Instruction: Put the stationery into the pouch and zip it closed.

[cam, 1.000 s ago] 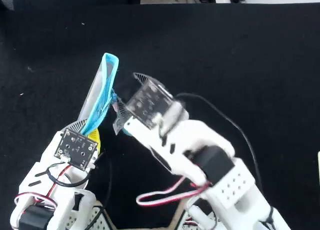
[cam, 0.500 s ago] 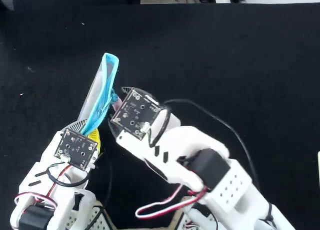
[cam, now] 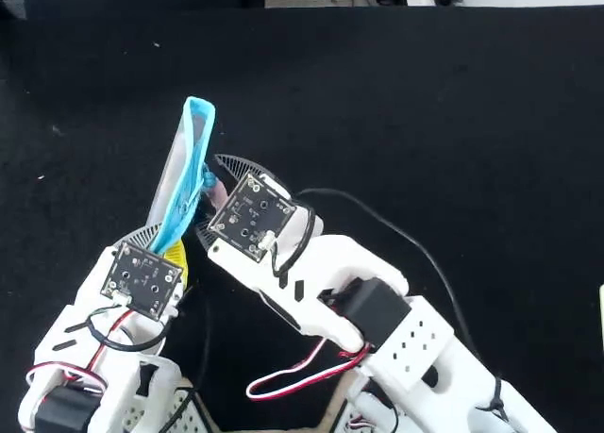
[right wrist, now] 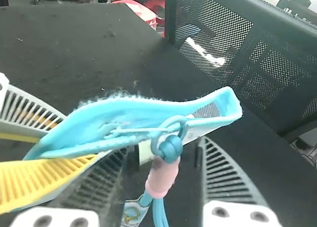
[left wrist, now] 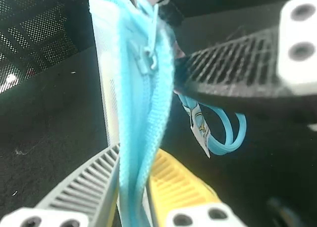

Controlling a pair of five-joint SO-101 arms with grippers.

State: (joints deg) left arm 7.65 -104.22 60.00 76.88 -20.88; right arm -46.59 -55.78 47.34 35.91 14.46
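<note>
Left tool (left wrist: 132, 187) is clamped on one end of the pouch (cam: 184, 169). Its grey and yellow fingers (left wrist: 178, 185) are squeezed together with the blue fabric pinched between them, so that's a solid grip. Right tool (right wrist: 166, 160) sits just beside the pouch about halfway along, on the zipper side. Its fingers are apart, and in the right wrist view the zipper's pull cord hangs down in the gap between them. I can't tell if either finger is actually touching the cord. In the left wrist view one of its dark ribbed fingers is right up against the zipper edge. Everything's over the black counter (cam: 425, 103). The pouch is light blue with see-through mesh sides. It's held up on edge with the zipper edge facing up, and its free end points away from both arms. Hanging off the zipper is a blue cord loop (left wrist: 233, 133) with a little printed tag (left wrist: 200, 135) on it. On the same cord there's a pink sleeve (right wrist: 161, 180) with a blue knot (right wrist: 171, 148) just above it. Smallest bit is the blue slider (left wrist: 146, 64), sitting on the zipper out past the left tool's grip.
</note>
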